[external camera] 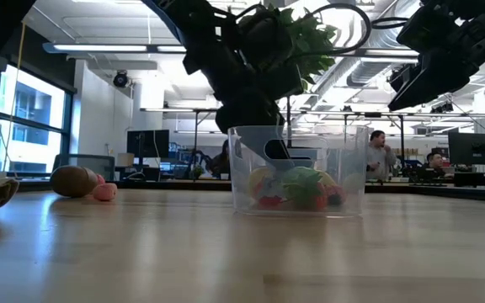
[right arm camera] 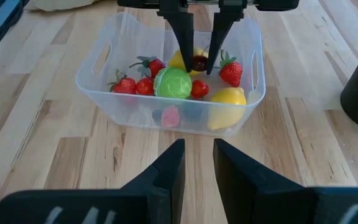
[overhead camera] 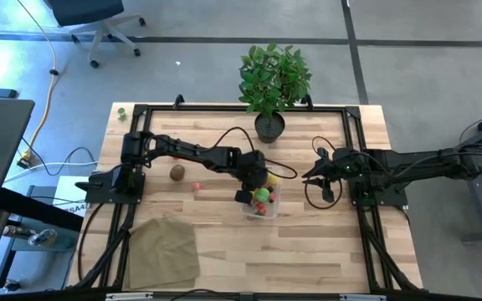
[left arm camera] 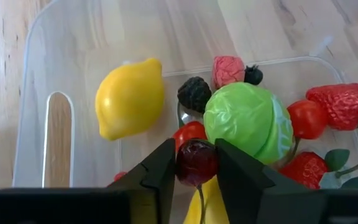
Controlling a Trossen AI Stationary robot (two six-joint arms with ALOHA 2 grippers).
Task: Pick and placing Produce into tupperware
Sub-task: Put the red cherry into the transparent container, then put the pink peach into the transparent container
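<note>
The clear tupperware [overhead camera: 262,201] stands on the wooden table and holds several toy produce pieces: a yellow lemon [left arm camera: 129,98], a green cabbage [left arm camera: 247,121], strawberries [left arm camera: 344,104] and dark berries. My left gripper [left arm camera: 196,155] reaches down into the tupperware [right arm camera: 166,81] and is shut on a dark red cherry [left arm camera: 196,163]. A brown piece [overhead camera: 176,173] and a pink piece [overhead camera: 197,186] lie on the table left of the container. My right gripper [right arm camera: 197,158] hovers open to the container's right, touching nothing. My left gripper pinches the dark red cherry's round body [right arm camera: 199,62] between its two fingertips [left arm camera: 166,163]. The fingers come from above, pointing down into the container. The cherry sits just over the other produce; I cannot tell whether it touches the pieces beneath.
A potted plant [overhead camera: 270,84] stands at the table's far edge behind the container. A tan cloth [overhead camera: 164,251] lies near the table's near-left corner. Bare wood shows in front of the container. People sit in the room [external camera: 381,151] beyond the table.
</note>
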